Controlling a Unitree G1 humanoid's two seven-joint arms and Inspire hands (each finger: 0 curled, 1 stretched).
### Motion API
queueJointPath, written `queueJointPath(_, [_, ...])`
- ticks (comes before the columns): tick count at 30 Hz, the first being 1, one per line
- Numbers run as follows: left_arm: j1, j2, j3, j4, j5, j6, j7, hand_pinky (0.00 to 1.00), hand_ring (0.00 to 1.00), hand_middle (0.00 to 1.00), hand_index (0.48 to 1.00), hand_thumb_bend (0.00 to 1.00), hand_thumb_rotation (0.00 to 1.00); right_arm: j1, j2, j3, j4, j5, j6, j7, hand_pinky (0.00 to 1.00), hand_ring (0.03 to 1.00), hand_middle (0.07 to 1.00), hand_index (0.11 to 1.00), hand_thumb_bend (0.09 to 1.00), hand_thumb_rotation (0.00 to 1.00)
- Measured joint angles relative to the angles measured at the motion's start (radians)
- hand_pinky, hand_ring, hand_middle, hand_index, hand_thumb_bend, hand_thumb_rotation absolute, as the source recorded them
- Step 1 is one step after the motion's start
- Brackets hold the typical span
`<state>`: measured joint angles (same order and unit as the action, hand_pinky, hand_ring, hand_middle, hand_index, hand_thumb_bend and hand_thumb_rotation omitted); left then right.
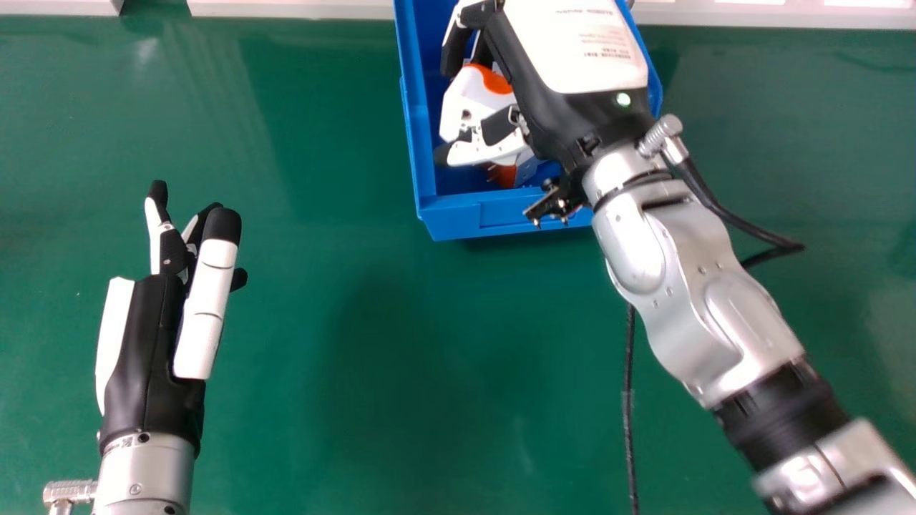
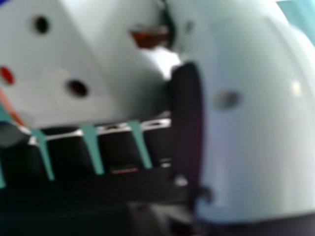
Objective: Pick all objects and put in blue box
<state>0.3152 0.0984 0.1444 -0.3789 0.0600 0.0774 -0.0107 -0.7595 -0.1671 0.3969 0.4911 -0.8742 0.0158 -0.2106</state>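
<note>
- Blue box (image 1: pixel 465 218) stood at top centre of the head view, on the green table (image 1: pixel 322 336).
- Right hand (image 1: pixel 565 114) was down over the box, its arm slanting in from the lower right corner.
- It had the white toy (image 1: pixel 458 107), orange-topped, in its grasp: fingers bent at the far side, thumb at the near side, the toy between them and within the box walls.
- Right hand view: the toy's pale, holed face lay close against the row of dark fingers (image 2: pixel 115 152), with the thumb (image 2: pixel 256 123) just beside it.
- An orange-red piece (image 1: pixel 503 176) sat in the box near its near wall, partly covered by the hand; its full shape could not be made out.
- Left hand (image 1: pixel 150 343) was at the left of the head view, well apart from the box, fingers loosely extended, grasping nothing.
- Black cable (image 1: pixel 628 400) ran down the lower right part, near the right arm.
</note>
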Motion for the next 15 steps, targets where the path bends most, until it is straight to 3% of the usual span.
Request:
queueJointPath(4, [0.004, 0.000, 0.000, -0.003, 0.001, 0.000, 0.000, 0.82, 0.91, 0.94, 0.963, 0.75, 1.00, -0.083, 0.015, 0.012, 0.165, 0.009, -0.010, -0.024, 0.05, 0.105, 0.186, 0.482, 0.498, 0.12])
queueJointPath(8, [0.009, 0.000, 0.001, -0.006, 0.001, 0.001, -0.001, 0.82, 0.91, 0.94, 0.963, 0.75, 1.00, -0.134, 0.029, 0.025, 0.269, 0.020, -0.019, -0.038, 0.05, 0.101, 0.181, 0.479, 0.501, 0.12])
queueJointPath(15, [0.025, 0.000, 0.001, -0.037, 0.008, 0.008, 0.000, 0.82, 0.91, 0.94, 0.963, 0.75, 1.00, -0.225, 0.044, 0.058, 0.451, 0.019, -0.027, -0.081, 0.05, 0.099, 0.175, 0.481, 0.502, 0.12])
